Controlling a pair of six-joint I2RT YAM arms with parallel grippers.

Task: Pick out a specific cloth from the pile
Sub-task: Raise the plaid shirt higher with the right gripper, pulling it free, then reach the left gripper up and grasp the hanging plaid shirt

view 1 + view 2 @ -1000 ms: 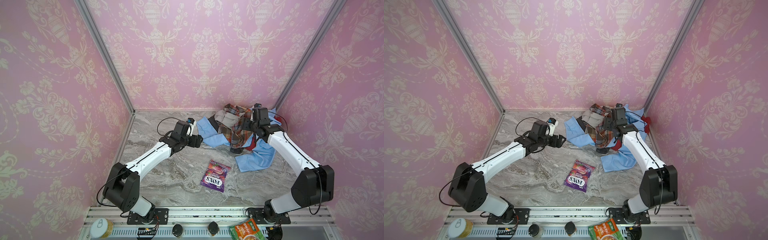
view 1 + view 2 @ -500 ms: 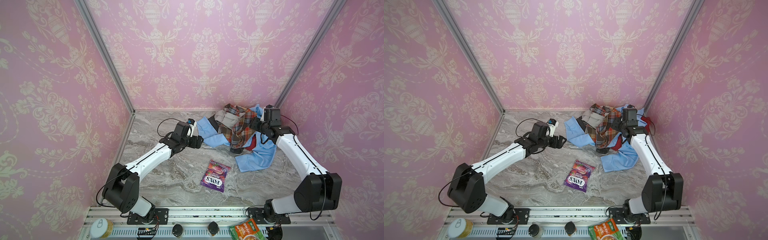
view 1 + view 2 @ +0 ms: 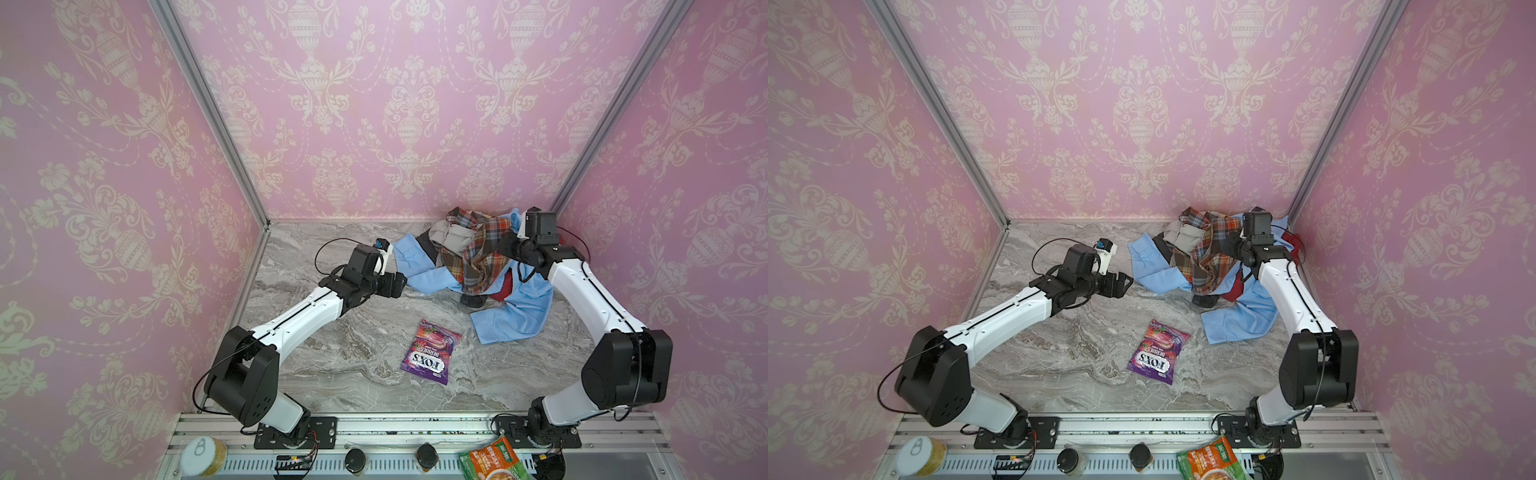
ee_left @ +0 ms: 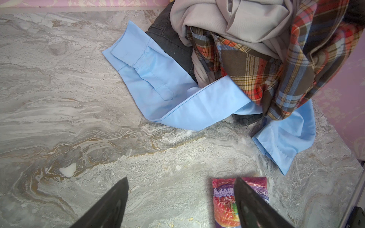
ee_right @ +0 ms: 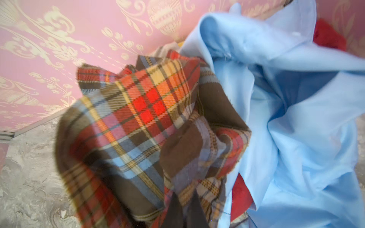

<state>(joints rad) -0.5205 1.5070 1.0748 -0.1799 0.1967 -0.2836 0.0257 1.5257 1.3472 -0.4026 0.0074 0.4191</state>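
Shifted rightward since earlier, the right gripper (image 5: 184, 211) is clamped on the cloth (image 5: 138, 118). The left gripper (image 4: 180, 179) is held open

pile (image 3: 515, 320) – back right corner of counter (image 3: 332, 374) | the cloth (image 3: 478, 257) – atop pile, draped down its front | candy bag (image 3: 430, 351) – before pile, mid-counter | left gripper (image 3: 397, 284) – just left of pile | right gripper (image 5: 184, 197) – pile's right side, on the cloth
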